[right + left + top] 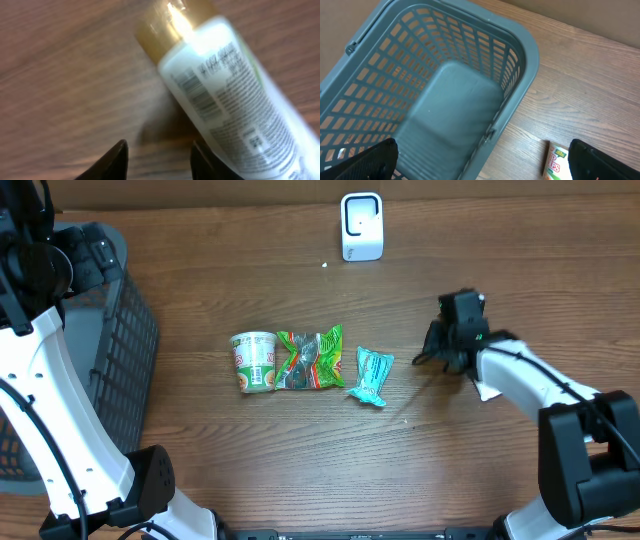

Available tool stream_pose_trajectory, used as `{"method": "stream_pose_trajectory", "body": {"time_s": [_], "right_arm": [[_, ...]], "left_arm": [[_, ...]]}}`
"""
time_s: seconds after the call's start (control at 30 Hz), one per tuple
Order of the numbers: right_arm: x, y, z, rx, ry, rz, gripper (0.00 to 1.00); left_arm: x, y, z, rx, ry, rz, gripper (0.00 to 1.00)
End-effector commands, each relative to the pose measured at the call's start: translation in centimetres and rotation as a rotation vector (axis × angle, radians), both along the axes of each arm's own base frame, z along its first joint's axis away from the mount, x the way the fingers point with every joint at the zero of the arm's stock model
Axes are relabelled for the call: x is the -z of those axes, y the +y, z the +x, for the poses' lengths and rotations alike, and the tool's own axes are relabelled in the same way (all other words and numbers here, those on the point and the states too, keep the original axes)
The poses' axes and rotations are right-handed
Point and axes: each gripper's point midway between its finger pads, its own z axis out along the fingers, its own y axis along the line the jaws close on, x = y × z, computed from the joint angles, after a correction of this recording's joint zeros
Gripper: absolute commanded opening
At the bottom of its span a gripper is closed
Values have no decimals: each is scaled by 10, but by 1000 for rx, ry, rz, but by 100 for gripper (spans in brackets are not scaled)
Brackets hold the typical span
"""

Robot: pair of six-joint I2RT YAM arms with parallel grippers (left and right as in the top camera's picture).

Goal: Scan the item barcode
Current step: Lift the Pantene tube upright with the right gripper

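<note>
Right gripper [159,147]: we read jaws part-spread, released, bare wood between fingertips, nothing grasped. White bottle [225,100] with gold cap [162,25] lies flat on table [250,460], just beside one finger. We see its barcode [192,92] facing wrist camera. In overhead view, bottle is mostly hidden under right arm, well apart from white scanner [361,225] at far edge.

Left gripper [483,145]: jaws spread wide, empty, above grey basket [530,55].

Mid-table row: cup noodle [254,362] on its side, green packet [310,358], teal packet [371,375].
</note>
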Motion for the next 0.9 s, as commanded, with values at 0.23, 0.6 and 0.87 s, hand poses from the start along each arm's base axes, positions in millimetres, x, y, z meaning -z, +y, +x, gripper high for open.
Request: {"method": "stream_pose_trajectory", "body": {"time_s": [0.23,0.6,0.87], "right_arm": [[-73,-54,24,-129,43,-1,45],[17,-52,0,-396,281,71,43],[33,-37,-15,-436,349,171,43]], "left_arm": [[1,0,1,13,7,7,100],[1,0,1,13,7,7,100],[1,0,1,12,7,7,99]]}}
